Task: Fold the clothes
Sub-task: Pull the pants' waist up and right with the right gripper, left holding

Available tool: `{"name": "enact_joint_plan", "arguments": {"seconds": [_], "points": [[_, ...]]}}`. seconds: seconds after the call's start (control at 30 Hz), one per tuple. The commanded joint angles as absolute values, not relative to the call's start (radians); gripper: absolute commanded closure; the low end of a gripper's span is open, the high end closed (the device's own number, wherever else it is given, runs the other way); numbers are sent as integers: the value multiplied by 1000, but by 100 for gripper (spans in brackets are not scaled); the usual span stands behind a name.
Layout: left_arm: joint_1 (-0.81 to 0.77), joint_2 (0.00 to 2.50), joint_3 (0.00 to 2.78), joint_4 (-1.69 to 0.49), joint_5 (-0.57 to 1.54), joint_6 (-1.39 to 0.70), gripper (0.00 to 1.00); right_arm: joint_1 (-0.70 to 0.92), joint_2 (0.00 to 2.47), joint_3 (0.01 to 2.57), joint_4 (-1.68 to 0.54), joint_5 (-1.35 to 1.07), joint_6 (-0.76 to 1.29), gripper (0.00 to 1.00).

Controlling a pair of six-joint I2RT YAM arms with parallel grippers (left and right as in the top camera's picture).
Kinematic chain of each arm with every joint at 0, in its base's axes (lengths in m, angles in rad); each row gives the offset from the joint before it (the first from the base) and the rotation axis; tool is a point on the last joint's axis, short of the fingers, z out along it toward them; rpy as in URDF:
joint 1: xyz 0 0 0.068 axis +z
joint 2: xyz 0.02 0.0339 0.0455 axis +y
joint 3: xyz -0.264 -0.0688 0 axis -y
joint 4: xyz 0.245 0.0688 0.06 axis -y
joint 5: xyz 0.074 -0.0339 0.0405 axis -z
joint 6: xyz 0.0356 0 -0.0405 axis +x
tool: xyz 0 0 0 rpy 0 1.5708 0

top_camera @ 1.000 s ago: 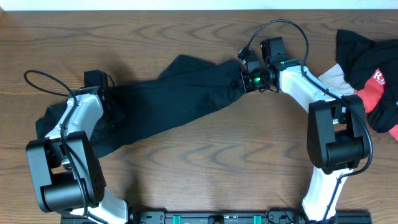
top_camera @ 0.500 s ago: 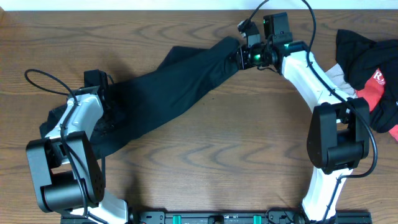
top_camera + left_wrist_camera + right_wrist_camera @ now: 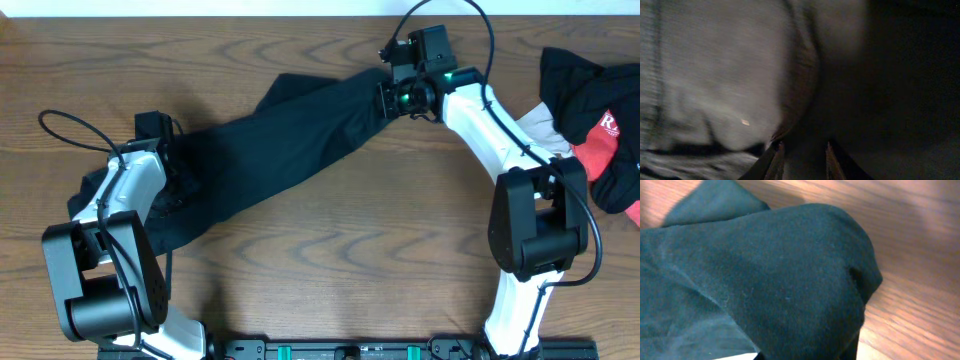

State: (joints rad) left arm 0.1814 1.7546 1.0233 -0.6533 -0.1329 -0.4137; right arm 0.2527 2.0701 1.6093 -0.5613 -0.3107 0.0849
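Right gripper point(image 3: 389, 98) is pinched tight on the far end of the clothes point(image 3: 270, 150). The black garment runs diagonally away from it over the table point(image 3: 350, 250) to the left gripper point(image 3: 802, 159) at the near end, whose grip cannot be told

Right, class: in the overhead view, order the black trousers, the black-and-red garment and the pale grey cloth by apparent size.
1. black trousers
2. black-and-red garment, cut off by the frame
3. pale grey cloth, mostly covered
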Motion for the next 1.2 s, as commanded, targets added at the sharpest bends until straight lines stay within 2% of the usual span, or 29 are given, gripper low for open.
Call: {"name": "enact_joint_plan", "arguments": {"seconds": [0.0,0.47,0.7,1.17], "points": [[187,1769,1019,-657,-173,-400,71,175,2054,1635,-579,-180,107,99],[163,1769,1019,-698,-142,-369,76,20,2025,1635,-753,-101,120,99],[113,1765,1019,-649,-86,-367,76,20,1935,1635,-810,-56,131,99],[107,1765,1019,-592,-86,-367,76,149,1889,1635,-553,-79,134,99]]}}
